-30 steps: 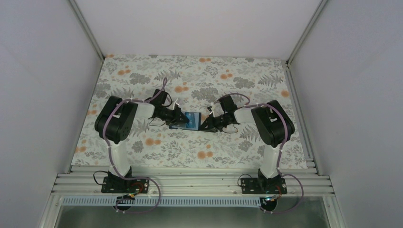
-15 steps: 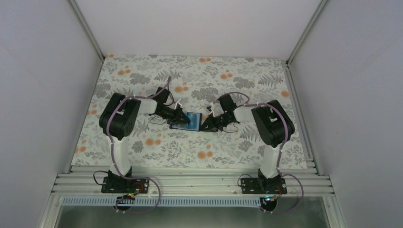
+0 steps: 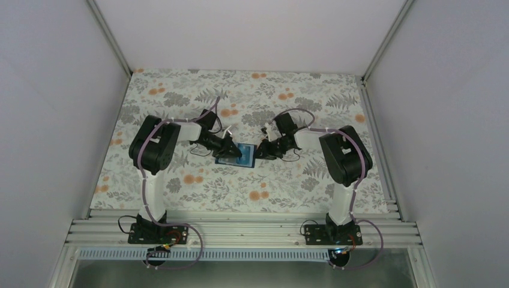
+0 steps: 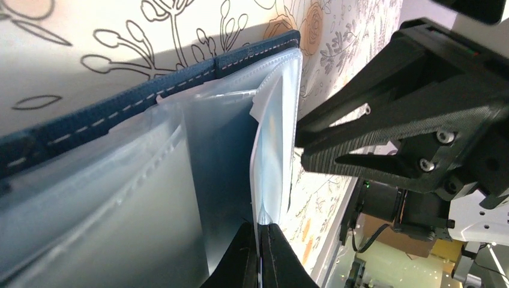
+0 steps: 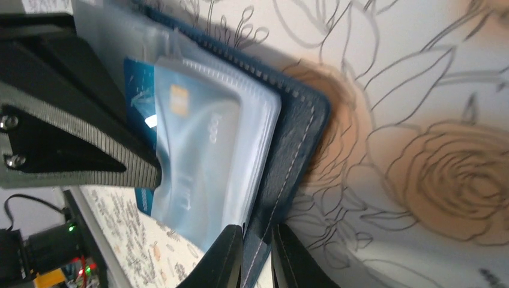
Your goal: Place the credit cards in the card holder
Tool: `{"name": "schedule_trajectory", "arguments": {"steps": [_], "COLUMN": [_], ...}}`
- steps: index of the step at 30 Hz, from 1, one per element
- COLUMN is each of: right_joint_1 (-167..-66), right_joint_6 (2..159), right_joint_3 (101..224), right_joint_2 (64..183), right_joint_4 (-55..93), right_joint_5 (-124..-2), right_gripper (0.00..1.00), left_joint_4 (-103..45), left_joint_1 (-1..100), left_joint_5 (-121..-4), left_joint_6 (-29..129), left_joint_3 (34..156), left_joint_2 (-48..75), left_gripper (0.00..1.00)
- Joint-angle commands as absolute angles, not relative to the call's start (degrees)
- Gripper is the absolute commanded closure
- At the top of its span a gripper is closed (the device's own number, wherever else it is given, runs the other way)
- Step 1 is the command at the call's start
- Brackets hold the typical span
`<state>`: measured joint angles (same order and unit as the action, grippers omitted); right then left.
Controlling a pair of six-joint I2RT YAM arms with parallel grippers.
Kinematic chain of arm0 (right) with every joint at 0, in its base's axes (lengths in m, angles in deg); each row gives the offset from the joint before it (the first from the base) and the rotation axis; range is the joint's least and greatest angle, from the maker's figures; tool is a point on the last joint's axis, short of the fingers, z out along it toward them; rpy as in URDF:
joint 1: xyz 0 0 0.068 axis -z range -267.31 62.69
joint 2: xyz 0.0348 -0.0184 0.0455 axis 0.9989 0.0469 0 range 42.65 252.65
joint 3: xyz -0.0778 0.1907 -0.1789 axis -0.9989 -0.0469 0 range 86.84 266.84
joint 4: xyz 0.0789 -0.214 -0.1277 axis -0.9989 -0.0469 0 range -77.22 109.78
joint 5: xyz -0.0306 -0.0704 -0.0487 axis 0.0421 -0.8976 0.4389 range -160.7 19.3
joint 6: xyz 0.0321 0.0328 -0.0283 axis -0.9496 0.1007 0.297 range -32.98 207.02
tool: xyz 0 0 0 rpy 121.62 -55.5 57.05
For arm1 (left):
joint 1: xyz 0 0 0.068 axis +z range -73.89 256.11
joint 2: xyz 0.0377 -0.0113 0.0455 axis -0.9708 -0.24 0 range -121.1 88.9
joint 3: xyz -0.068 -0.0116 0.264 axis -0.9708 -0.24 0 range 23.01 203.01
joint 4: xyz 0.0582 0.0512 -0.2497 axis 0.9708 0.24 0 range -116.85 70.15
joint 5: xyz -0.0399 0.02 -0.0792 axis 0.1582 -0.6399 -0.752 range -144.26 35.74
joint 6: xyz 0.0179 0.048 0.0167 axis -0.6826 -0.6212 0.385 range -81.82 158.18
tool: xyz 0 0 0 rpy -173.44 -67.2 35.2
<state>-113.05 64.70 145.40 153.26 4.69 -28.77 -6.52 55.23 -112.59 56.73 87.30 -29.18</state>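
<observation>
Currently: one open dark navy-blue stitched folding card holder [image 3: 245,157] held from both sides, mid-table.
Left gripper [image 4: 259,231] has its fingers pinched together on the edge of a clear plastic sleeve [image 4: 222,150] inside the holder. Right gripper [image 5: 257,237] is clamped on the holder's navy stitched edge. One teal-blue plastic credit card [image 5: 138,90] with a gold chip [image 5: 177,99] sits in a sleeve; its pale lettering is too blurred to read. Count: one card, one holder, two arms. Surface is a floral tablecloth [image 3: 198,90], grey leaves with orange blooms. Plain white walls [image 3: 54,90], aluminium rail [image 3: 240,231] at the near edge.
</observation>
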Motion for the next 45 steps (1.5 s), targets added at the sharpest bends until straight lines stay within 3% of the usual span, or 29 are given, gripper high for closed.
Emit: {"name": "schedule_trajectory", "arguments": {"steps": [1,20,45], "right_joint_1": [-112.5,-112.6,-112.5], "right_joint_6": [65.8,64.7,64.6], "right_joint_3": [147.7,147.6,144.8], "right_joint_2": [153.1,155.3,153.0], "right_joint_4": [3.2,6.5,7.1], "right_joint_5": [-36.7,-30.5,-31.6], "right_gripper": [0.84,0.87,0.88], "left_joint_4": [-2.5,-1.6,2.2], "left_joint_1": [53.9,51.8,51.8], "left_joint_5": [-110.4,-109.4,-99.2], "left_joint_6": [54.8,57.0,62.8], "left_joint_3": [88.3,93.5,89.6], "left_joint_2": [-31.9,-35.4,-18.6], "left_gripper": [0.96,0.94,0.40]}}
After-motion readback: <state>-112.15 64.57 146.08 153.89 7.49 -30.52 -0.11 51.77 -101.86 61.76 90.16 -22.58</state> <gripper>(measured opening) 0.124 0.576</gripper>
